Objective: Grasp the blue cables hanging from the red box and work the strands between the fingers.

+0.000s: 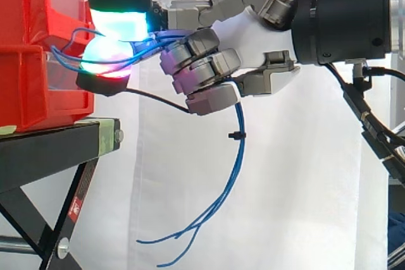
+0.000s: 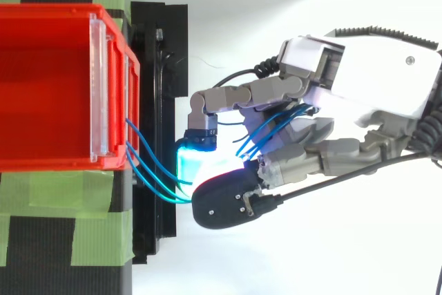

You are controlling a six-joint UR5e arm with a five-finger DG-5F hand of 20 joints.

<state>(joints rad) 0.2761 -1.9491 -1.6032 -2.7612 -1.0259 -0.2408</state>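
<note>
Thin blue cables [image 1: 231, 175] come out of the front of the red box [image 1: 38, 49] and run into my hand [image 1: 253, 55]. In the side view two glowing pads, cyan above [image 1: 120, 23] and green-red below, pinch the strands right at the box front. The remaining fingers are curled around the bundle, and the loose ends hang down below the hand to well below the top of the stand. In the top view the blue cables [image 2: 155, 170] leave the red box [image 2: 48, 88] at its right wall, pass between the glowing pads [image 2: 197, 164] and loop across the palm.
The red boxes rest on a black stand [image 1: 57, 150] with green tape [image 2: 90, 219] on its frame. A white curtain hangs behind. Open space lies below and to the right of the hand, where the cable ends dangle.
</note>
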